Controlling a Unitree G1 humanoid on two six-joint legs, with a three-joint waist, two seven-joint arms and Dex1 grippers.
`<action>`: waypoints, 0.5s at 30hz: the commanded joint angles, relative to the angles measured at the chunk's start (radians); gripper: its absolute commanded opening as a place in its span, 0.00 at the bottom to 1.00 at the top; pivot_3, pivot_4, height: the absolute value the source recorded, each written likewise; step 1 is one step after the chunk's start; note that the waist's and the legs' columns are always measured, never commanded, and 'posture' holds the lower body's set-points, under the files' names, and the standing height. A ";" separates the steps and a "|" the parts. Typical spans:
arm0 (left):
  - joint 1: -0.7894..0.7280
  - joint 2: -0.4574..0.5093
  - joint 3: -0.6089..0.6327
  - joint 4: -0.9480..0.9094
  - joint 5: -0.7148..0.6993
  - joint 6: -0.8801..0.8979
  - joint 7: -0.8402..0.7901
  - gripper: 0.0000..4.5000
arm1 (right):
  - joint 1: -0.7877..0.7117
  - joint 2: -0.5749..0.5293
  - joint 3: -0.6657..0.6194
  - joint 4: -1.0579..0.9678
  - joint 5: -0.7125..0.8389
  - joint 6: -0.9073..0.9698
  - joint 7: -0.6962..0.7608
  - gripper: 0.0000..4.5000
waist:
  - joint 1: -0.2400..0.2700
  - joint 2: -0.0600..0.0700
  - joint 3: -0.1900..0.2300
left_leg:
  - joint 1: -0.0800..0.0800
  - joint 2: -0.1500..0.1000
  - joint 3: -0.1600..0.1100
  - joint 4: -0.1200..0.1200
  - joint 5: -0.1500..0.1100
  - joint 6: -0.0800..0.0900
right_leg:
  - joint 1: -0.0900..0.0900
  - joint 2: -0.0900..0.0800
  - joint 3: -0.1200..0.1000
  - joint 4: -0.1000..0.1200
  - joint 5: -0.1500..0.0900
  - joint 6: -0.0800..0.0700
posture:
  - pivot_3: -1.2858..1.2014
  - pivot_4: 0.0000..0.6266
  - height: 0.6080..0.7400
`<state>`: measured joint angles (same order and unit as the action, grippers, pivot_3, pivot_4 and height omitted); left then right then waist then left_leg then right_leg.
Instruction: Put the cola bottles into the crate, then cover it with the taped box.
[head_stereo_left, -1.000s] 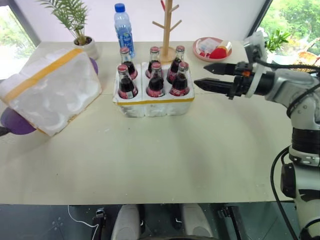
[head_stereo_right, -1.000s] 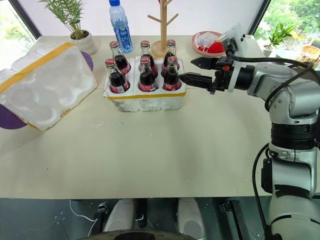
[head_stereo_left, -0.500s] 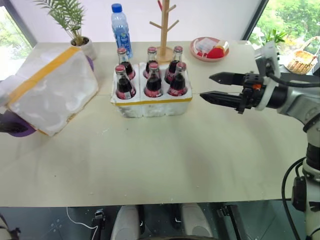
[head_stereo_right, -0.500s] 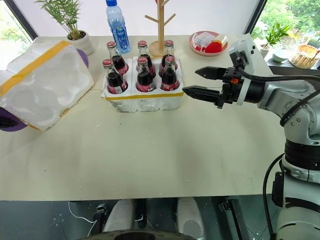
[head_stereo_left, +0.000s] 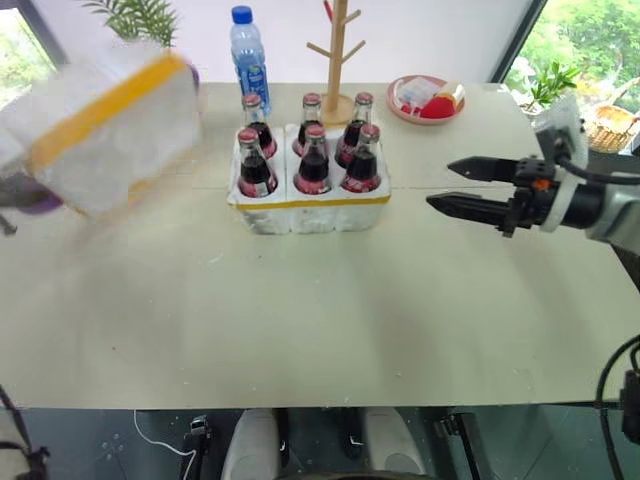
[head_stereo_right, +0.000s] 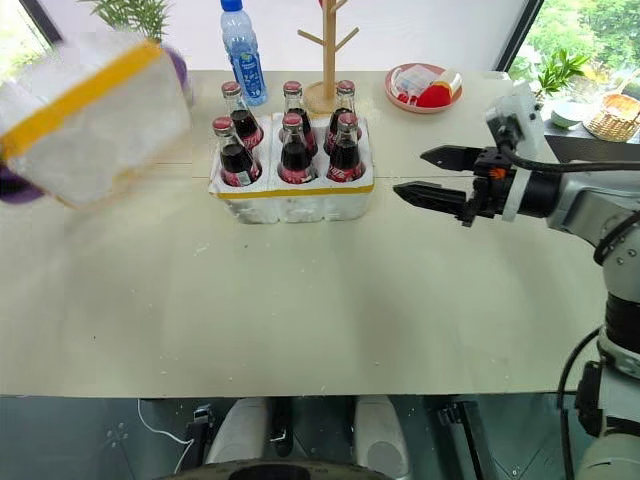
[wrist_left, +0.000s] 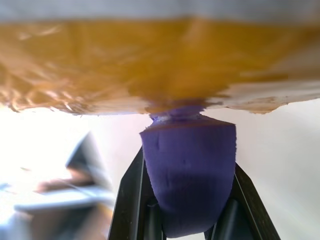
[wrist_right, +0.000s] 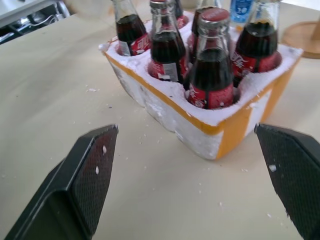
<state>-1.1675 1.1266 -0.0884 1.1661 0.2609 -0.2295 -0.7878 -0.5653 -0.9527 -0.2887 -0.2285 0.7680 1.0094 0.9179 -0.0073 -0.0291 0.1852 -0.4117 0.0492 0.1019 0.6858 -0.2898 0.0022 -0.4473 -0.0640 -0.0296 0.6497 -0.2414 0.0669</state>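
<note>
Several cola bottles (head_stereo_left: 314, 160) with red caps stand upright in the wells of the crate (head_stereo_left: 310, 212), a low white foam tray with a yellow strip, at the table's middle back. The taped box (head_stereo_left: 110, 125), white foam with a yellow band, hangs tilted above the table at the far left. My left gripper (wrist_left: 187, 165) is shut on a purple knob (wrist_left: 187, 190) fixed to the box's side. My right gripper (head_stereo_left: 440, 186) stands open to the right of the crate, apart from it, fingers pointing at it with nothing between them.
Behind the crate stand a blue-capped water bottle (head_stereo_left: 247, 55) and a wooden peg stand (head_stereo_left: 338, 60). A red plate (head_stereo_left: 425, 100) lies at the back right and a potted plant (head_stereo_left: 140, 15) at the back left. The table's front half is bare.
My left gripper has shut on the purple knob and raised the taped box off the table, up and away from me. My right gripper has drawn back to the right, away from the crate.
</note>
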 joint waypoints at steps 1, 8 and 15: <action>-0.014 -0.034 0.042 -0.191 0.009 -0.157 0.227 0.07 | 0.009 -0.024 -0.054 -0.001 0.010 -0.011 -0.009 1.00 | -0.001 0.000 0.000 | 0.000 0.000 0.000 0.000 0.000 0.000 | 0.000 -0.001 0.000 0.000 0.000 0.001 | 0.52 0.24 1.00; 0.096 -0.151 0.010 -0.540 0.078 -0.224 0.353 0.07 | 0.066 -0.028 -0.070 0.000 0.007 -0.020 -0.018 1.00 | -0.006 0.000 0.000 | 0.001 -0.002 0.001 0.000 0.000 0.000 | 0.001 0.001 0.001 0.000 0.001 0.001 | 0.52 0.24 1.00; 0.219 -0.187 -0.062 -0.667 0.204 -0.220 0.382 0.07 | 0.088 -0.006 -0.090 -0.029 0.030 -0.013 -0.057 1.00 | -0.005 0.001 0.000 | 0.003 -0.001 0.002 0.000 0.000 0.000 | 0.001 0.003 0.003 0.000 0.001 0.001 | 0.52 0.24 1.00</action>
<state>-0.9504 0.9354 -0.1558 0.5352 0.4417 -0.4606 -0.4302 -0.4751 -0.9576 -0.3362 -0.2216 0.7717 1.0049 0.8676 -0.0122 -0.0282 0.1847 -0.4090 0.0481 0.1036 0.6859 -0.2895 0.0019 -0.4459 -0.0611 -0.0271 0.6496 -0.2406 0.0680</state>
